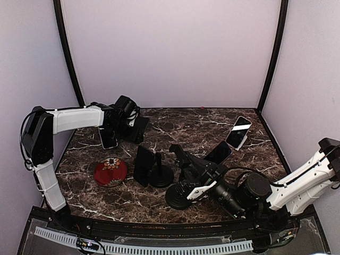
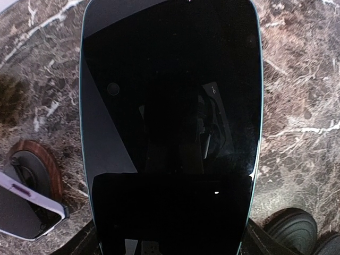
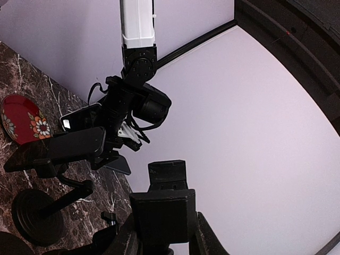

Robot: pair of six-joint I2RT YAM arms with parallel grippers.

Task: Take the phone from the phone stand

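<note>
Phone (image 2: 170, 122) is clear of the phone stand (image 1: 177, 197): it sits at 10 o'clock over the tabletop (image 1: 202, 127), well apart from the stand at 6 o'clock. The left gripper (image 1: 113, 130) grasps the phone across its width (dark screen facing the wrist camera). The right gripper (image 3: 163, 226) is clenched on the black stand. Judged step in hand: transfer after extraction. The next move calls for lowering the phone onto bare marble, avoiding the red plate (image 1: 110, 171) at 9 o'clock, then releasing both holds. Whether the phone's lower edge touches the tabletop cannot be told.
</note>
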